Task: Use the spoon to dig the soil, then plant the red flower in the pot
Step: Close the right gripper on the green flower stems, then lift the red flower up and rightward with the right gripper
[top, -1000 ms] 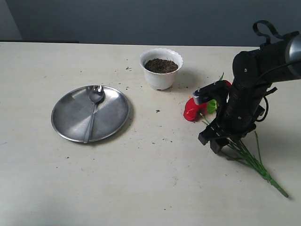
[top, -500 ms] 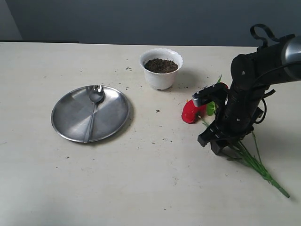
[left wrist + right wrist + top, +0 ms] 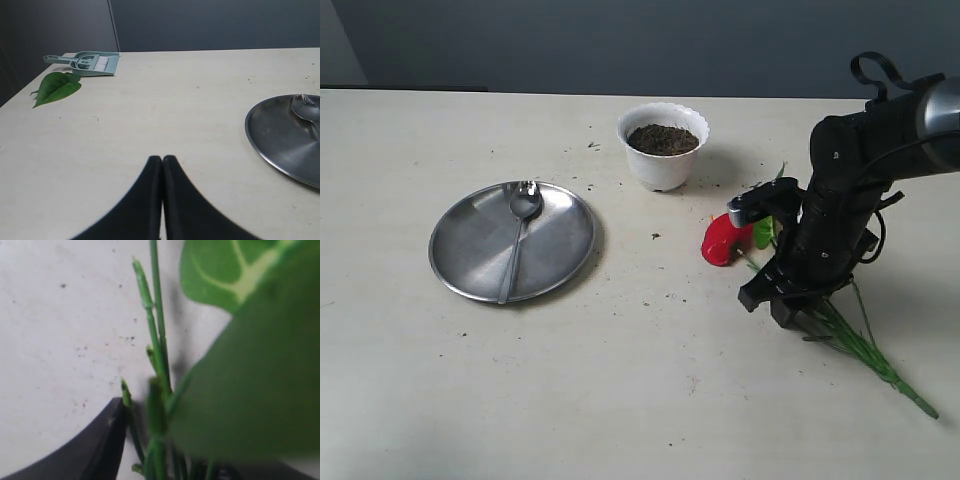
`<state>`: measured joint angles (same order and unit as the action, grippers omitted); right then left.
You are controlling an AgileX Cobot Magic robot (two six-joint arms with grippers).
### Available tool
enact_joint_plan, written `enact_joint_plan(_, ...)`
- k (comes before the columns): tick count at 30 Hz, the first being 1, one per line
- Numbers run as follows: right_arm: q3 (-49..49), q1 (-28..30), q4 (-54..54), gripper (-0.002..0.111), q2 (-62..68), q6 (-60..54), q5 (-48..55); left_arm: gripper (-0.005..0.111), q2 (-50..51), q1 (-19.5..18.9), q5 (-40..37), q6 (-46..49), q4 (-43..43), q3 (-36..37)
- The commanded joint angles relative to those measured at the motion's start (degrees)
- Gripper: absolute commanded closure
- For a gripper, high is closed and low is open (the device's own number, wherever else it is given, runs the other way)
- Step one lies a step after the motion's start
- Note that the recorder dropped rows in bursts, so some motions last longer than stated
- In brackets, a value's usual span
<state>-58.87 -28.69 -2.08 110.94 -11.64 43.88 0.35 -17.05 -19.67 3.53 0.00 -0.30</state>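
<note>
The left claw (image 3: 162, 167) hovers over the surface (image 3: 175, 115), clenched on nothing. A teal dustpan with a brush (image 3: 89, 63) and a loose green leaf (image 3: 56, 86) lie near the surface's edge, well apart from it. The round steel plate (image 3: 470, 255) holds the spoon (image 3: 518, 235). The white pot (image 3: 663, 168) stands upright, filled with dark soil (image 3: 663, 139). The red flower (image 3: 723, 243) lies flat near the pot, its stems (image 3: 865, 350) running under the right claw (image 3: 788, 308). One dark finger (image 3: 100, 450) stands just beside the stems. The flower's broad leaf (image 3: 250, 365) hides the other finger, so a grip cannot be told.
</note>
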Motion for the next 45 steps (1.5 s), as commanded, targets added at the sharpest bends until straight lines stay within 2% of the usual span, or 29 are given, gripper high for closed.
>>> enact_joint_plan(1, 0.2, 0.0, 0.3, 0.069, 0.2, 0.0, 0.5, 0.107, -0.3, 0.0, 0.4, 0.0, 0.0, 0.3)
enact_joint_plan(4, 0.2, 0.0, 0.3, 0.073, 0.2, 0.1, 0.5, 0.107, -0.3, 0.0, 0.4, 0.0, 0.0, 0.3)
enact_joint_plan(9, 0.2, 0.0, -0.1, 0.097, 0.2, 0.1, 0.5, 0.107, -0.3, 0.0, 0.4, 0.0, 0.0, 0.3)
enact_joint_plan(17, 0.2, 0.0, 0.7, 0.099, 0.2, 0.1, 0.7, 0.107, -0.3, 0.0, 0.4, 0.0, 0.0, 0.3)
enact_joint_plan(20, 0.2, 0.0, 0.6, 0.109, 0.2, 0.1, 0.9, 0.107, -0.3, 0.0, 0.4, 0.0, 0.0, 0.3)
enact_joint_plan(38, 0.2, 0.0, 2.1, 0.109, -5.5, 0.1, 0.0, 0.107, -0.3, 0.0, 0.4, 0.0, 0.3, 0.3)
enact_joint_plan(45, 0.2, 0.0, 4.7, 0.109, -11.6, 4.0, -5.2, 0.107, -0.3, 0.0, 0.4, 0.0, 0.3, 0.3)
